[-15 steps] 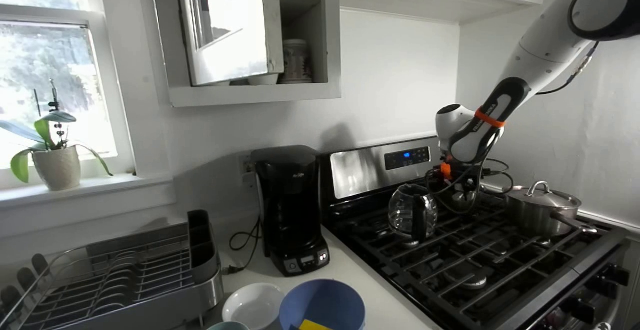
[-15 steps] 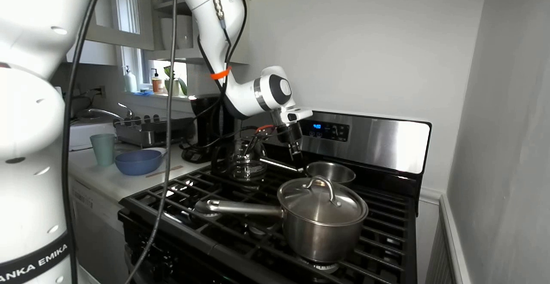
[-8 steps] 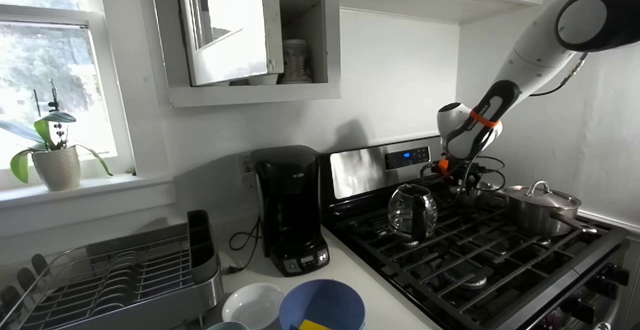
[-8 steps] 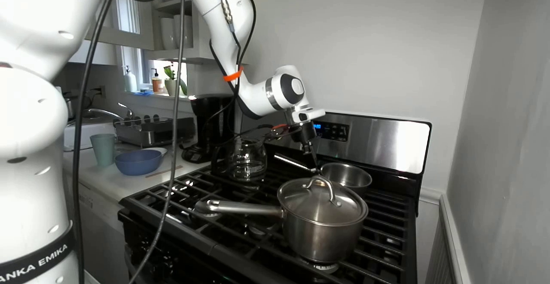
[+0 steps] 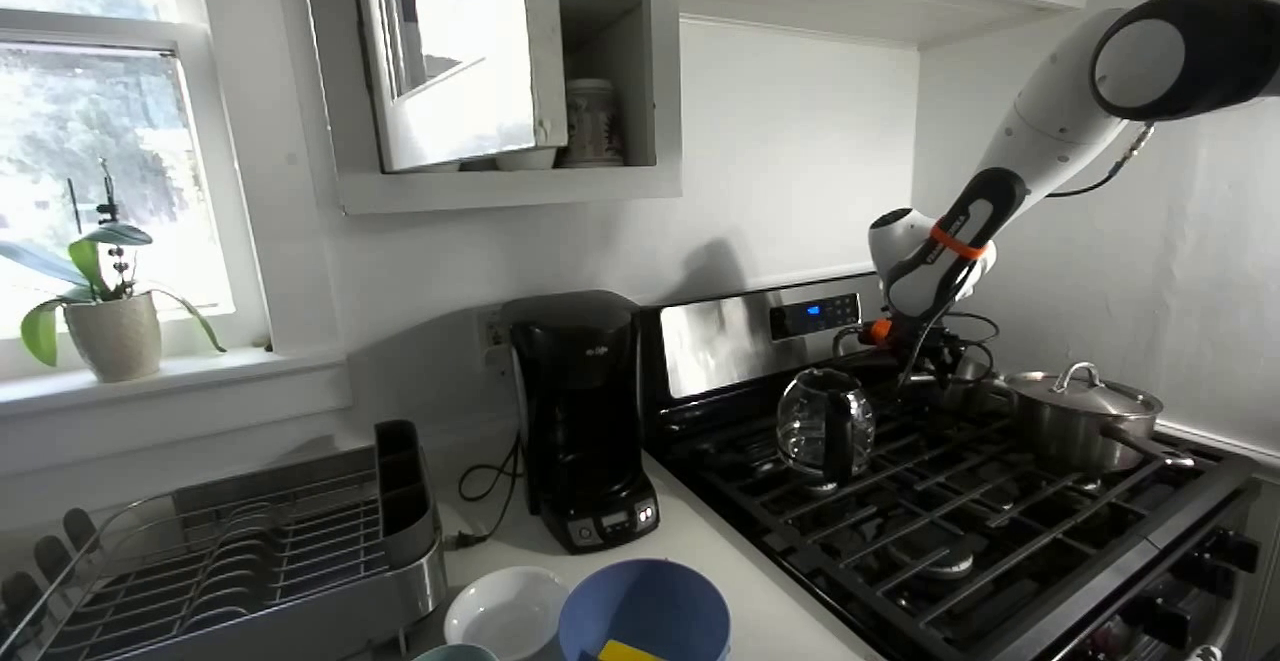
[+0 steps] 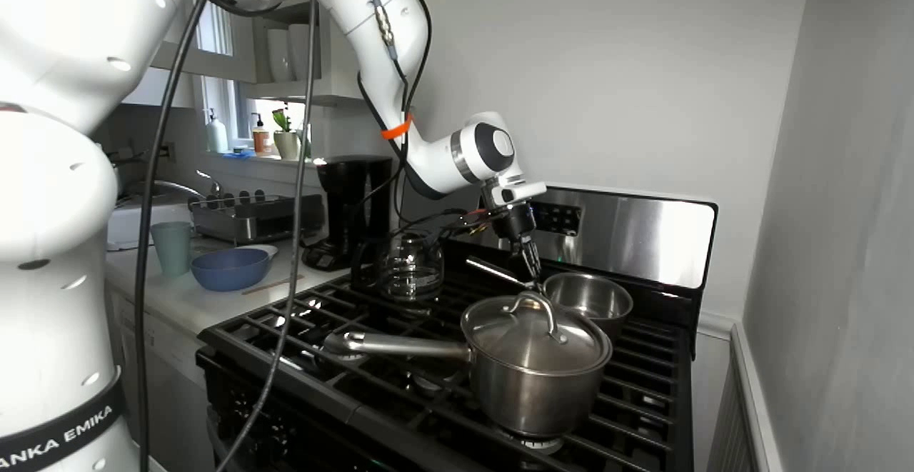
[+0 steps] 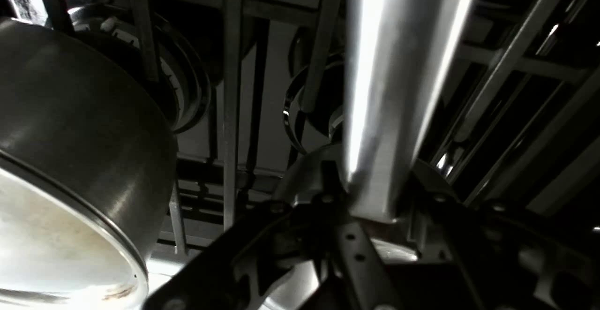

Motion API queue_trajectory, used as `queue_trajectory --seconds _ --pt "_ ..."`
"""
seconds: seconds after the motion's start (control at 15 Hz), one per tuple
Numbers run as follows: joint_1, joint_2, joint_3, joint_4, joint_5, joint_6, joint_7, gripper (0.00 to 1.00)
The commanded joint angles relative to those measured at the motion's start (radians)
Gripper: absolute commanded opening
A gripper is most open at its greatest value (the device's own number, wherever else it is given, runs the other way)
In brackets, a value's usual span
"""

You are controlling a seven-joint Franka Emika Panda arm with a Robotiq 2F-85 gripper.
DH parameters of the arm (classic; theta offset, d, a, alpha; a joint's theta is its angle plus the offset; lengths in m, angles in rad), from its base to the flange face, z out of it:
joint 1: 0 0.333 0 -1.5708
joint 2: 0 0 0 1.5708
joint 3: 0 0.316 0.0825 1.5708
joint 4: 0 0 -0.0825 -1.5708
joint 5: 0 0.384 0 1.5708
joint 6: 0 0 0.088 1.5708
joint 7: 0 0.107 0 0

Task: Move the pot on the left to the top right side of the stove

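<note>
The pot (image 6: 589, 297), a small shiny steel saucepan, is over the back right of the stove (image 6: 643, 236), behind the lidded pot. My gripper (image 6: 534, 278) is shut on its handle (image 6: 493, 270) close to the body. In the wrist view the handle (image 7: 403, 66) runs up from between the fingers (image 7: 370, 183), and the pot's body is mostly hidden behind them. In an exterior view the pot (image 5: 968, 389) is partly hidden behind my gripper (image 5: 935, 371). Its base is hidden, so I cannot tell whether it touches the grates.
The lidded steel pot (image 6: 539, 386) stands at the front right of the stove, very near the held pot; it also shows in the wrist view (image 7: 93, 108). A glass carafe (image 6: 410, 272) stands at the back left. A coffee maker (image 5: 580, 411) is beside the stove.
My gripper and the held pot have moved right along the back of the stove and a little toward the lidded pot. The gripper stays shut on the handle. Other things have not moved.
</note>
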Motion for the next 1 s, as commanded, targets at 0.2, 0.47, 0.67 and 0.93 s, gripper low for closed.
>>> queue_trajectory --seconds 0.2,0.47,0.67,0.93 --pt "0.020 0.036 -0.021 0.044 -0.014 -0.064 0.041 0.08" --pt "0.018 0.041 -0.014 0.041 -0.009 -0.068 0.023 0.70" --pt "0.010 0.031 -0.001 0.035 0.008 -0.085 -0.004 0.91" --pt "-0.015 -0.024 0.038 0.015 0.060 -0.152 -0.128 1.00"
